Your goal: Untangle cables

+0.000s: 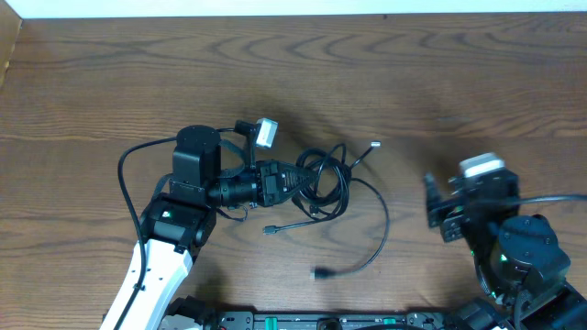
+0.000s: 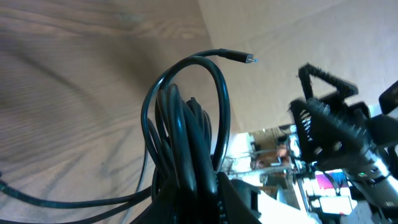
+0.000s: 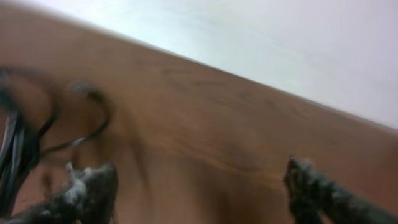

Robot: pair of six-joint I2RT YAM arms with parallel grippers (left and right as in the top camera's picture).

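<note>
A tangle of thin black cables (image 1: pixel 323 179) is held up above mid-table, with loose ends trailing to plugs at the front (image 1: pixel 321 272) and back right (image 1: pixel 375 144). My left gripper (image 1: pixel 295 179) is shut on the coiled bundle at its left side; in the left wrist view the cables (image 2: pixel 183 130) loop up from between the jaws (image 2: pixel 205 199), one plug end (image 2: pixel 249 60) pointing right. My right gripper (image 1: pixel 433 206) is open and empty, to the right of the tangle. In the blurred right wrist view its fingers (image 3: pixel 202 190) are wide apart, with the cables (image 3: pixel 18 146) at the far left.
The wooden table (image 1: pixel 440 73) spans the overhead view. A thicker black arm cable (image 1: pixel 124 170) loops beside the left arm. The right arm's body (image 1: pixel 523 247) sits at the front right. A white wall edge runs along the back (image 1: pixel 275 7).
</note>
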